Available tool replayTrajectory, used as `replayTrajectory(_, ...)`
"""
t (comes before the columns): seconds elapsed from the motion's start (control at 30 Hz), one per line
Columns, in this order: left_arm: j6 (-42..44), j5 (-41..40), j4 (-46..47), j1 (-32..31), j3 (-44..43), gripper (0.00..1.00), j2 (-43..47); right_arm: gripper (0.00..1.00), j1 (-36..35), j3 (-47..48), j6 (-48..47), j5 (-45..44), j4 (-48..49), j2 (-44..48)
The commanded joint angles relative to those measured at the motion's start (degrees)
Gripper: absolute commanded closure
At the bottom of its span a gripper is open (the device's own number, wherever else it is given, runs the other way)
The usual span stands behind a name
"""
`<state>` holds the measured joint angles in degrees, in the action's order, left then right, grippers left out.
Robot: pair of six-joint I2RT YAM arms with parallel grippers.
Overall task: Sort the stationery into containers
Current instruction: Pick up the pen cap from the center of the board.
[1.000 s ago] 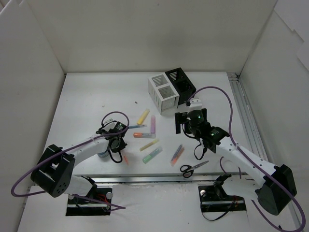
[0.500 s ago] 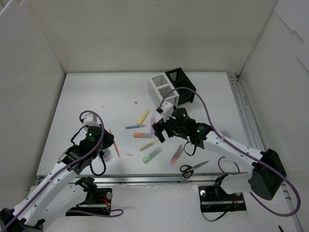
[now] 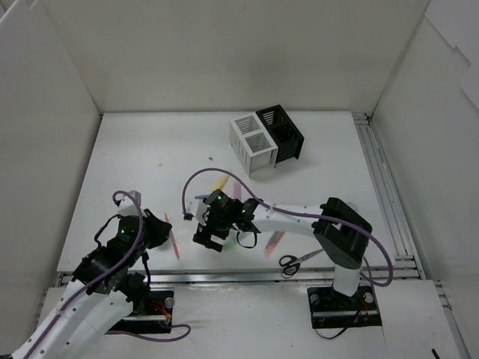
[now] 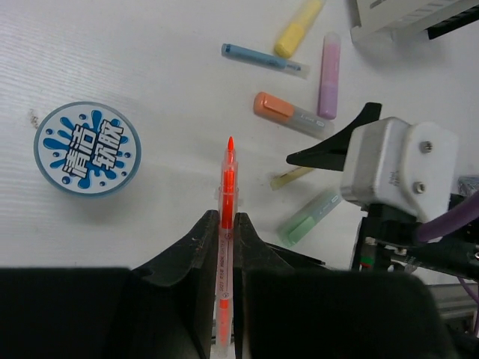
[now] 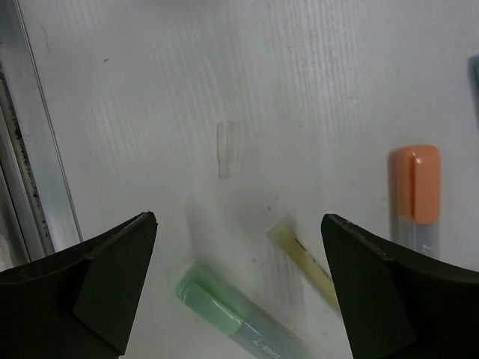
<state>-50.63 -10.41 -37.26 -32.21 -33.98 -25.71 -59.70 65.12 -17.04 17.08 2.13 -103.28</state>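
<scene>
Holders (image 3: 266,138) looking empty, so we're calling progress near zero. Right end effector (image 5: 238,221) is hovering spread over the green marker (image 5: 224,318) on the surface (image 3: 135,164); left end effector (image 4: 223,224) is clamping the red pencil (image 4: 225,183) near the jar (image 4: 87,148).

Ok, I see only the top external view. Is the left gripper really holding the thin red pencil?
Observer: Yes. The left wrist view shows the left gripper shut on the thin red pencil.
Operator: And the other one?
Observer: The right gripper is open and empty; a small clear plastic cap lies below it.
Operator: I cannot find the round item.
Observer: The small round white jar with blue marks sits on the table, apart from the pencil.
</scene>
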Motion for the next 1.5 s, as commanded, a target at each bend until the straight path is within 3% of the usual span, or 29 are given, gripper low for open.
replayTrajectory(0.0,1.76,-0.13,-1.15,-0.31,-2.76,1.0,-1.09,0.12,-1.46,4.05,-1.6,3.05,3.31,-2.52)
replayTrajectory(0.23,2.38,-0.4,-1.51,-0.31,-2.32,1.0,-0.21,0.18,-2.61,3.7,-0.9,-1.61,7.18,-6.14)
replayTrajectory(0.73,3.08,-2.51,-3.35,-0.31,-3.38,1.0,0.23,0.49,-2.52,4.22,0.34,-2.76,10.53,-11.06)
replayTrajectory(0.93,2.29,-3.12,-4.49,-0.31,-3.55,1.0,0.23,0.73,-2.61,3.35,0.25,-1.7,10.88,-11.32)
replayTrajectory(1.13,2.82,-3.21,-4.67,-0.31,-4.34,1.0,0.58,0.82,-2.53,1.68,-0.71,-2.49,10.7,-9.48)
replayTrajectory(1.33,4.4,-2.51,-3.09,-0.31,-5.13,1.0,-0.47,0.82,-2.44,0.62,-1.68,-2.05,11.67,-7.72)
replayTrajectory(1.4,4.75,-2.42,-3.09,-0.31,-5.48,1.0,-0.91,0.7,-2.26,1.32,-1.77,-1.27,10.18,-8.16)
replayTrajectory(1.43,4.84,-2.42,-3.09,-0.31,-5.57,1.0,-1.35,0.56,-2.43,1.5,-1.77,-1.26,9.65,-8.51)
replayTrajectory(1.47,4.75,-2.42,-3.09,-0.31,-5.57,1.0,-1.62,0.51,-2.26,1.59,-1.77,-1.17,8.52,-8.6)
